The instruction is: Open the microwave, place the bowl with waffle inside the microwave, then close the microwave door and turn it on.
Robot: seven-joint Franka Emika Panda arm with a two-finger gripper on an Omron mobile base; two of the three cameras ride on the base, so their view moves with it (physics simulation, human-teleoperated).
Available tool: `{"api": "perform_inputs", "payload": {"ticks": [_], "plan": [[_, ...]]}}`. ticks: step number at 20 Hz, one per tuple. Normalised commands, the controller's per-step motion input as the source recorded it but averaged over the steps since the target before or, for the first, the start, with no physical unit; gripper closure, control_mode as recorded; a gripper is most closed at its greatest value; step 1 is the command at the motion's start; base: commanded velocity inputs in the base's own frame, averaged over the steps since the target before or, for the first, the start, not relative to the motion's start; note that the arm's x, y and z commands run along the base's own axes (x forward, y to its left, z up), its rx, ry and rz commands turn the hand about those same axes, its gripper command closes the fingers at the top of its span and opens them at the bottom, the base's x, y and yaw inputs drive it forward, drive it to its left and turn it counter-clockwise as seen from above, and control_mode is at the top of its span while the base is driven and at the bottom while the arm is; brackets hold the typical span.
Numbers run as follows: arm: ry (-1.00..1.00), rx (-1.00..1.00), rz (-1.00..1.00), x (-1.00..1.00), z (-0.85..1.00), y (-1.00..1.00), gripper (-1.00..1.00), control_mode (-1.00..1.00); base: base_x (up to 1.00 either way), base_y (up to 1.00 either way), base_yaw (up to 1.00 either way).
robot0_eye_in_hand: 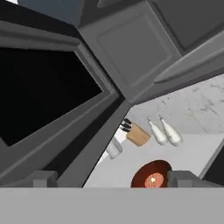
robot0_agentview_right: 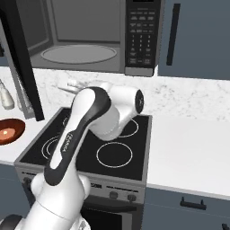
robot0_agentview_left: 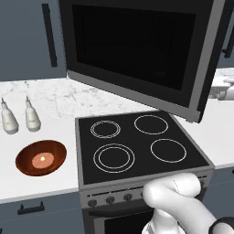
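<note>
The microwave [robot0_agentview_right: 90, 36] stands open above the stove, with its grey cavity and round turntable [robot0_agentview_right: 78, 54] showing and the keypad [robot0_agentview_right: 141, 36] on its right. The microwave door [robot0_agentview_left: 137, 50] is swung out to the left over the stove; it is seen edge-on [robot0_agentview_right: 20, 63] in the right base view. The reddish-brown bowl [robot0_agentview_left: 41, 157] rests on the counter left of the stove, holding the small orange waffle [robot0_agentview_left: 42, 159]. My gripper [robot0_eye_in_hand: 113, 178] is open and empty, up beside the door's inner face. Below it lie the bowl [robot0_eye_in_hand: 151, 174] and waffle [robot0_eye_in_hand: 153, 180].
A black stovetop [robot0_agentview_left: 137, 141] with several burner rings lies under the microwave. Two white bottles [robot0_agentview_left: 20, 118] stand behind the bowl, with a knife block [robot0_eye_in_hand: 138, 134] and a cup [robot0_eye_in_hand: 113, 148] further along. Blue-grey cabinets [robot0_agentview_right: 197, 36] flank the microwave.
</note>
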Motion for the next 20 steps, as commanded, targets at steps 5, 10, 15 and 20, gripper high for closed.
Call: {"api": "perform_inputs", "payload": {"ticks": [5,10,15,20], "plan": [[0.27,-0.01,0.21,0.24,0.00,0.72,-1.00,-1.00,0.00,0.00,0.00],[-0.07,-0.15,0.27,-0.75,0.00,0.96,-1.00,-1.00,0.00,0.00,0.00],[-0.29,-0.27,0.22,-1.00,0.00,1.00,-1.00,-1.00,0.00,0.00,0.00],[-0.16,-0.14,0.09,-0.63,0.00,0.88,-1.00,-1.00,0.00,0.00,0.00]]}}
